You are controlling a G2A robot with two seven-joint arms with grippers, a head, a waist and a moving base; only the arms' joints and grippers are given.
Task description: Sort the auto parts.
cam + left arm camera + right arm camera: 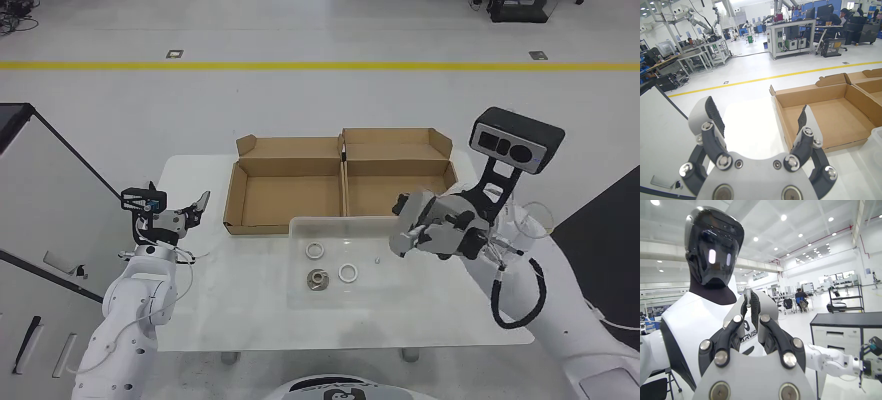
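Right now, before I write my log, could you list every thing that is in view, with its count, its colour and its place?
table: one, white, under all the rest.
cardboard boxes: two, brown, open, side by side at the table's far side.
bin: one, clear, in front of the boxes.
rings: two, white, inside the bin.
round part: one, grey metal, inside the bin beside the rings.
bolt: one, silver, gripped by the right end effector.
floor line: one, yellow, beyond the table.
left end effector: one, grey with black pads, open, over the table's left part.
right end effector: one, same colours, closed on the bolt, above the bin's right end.
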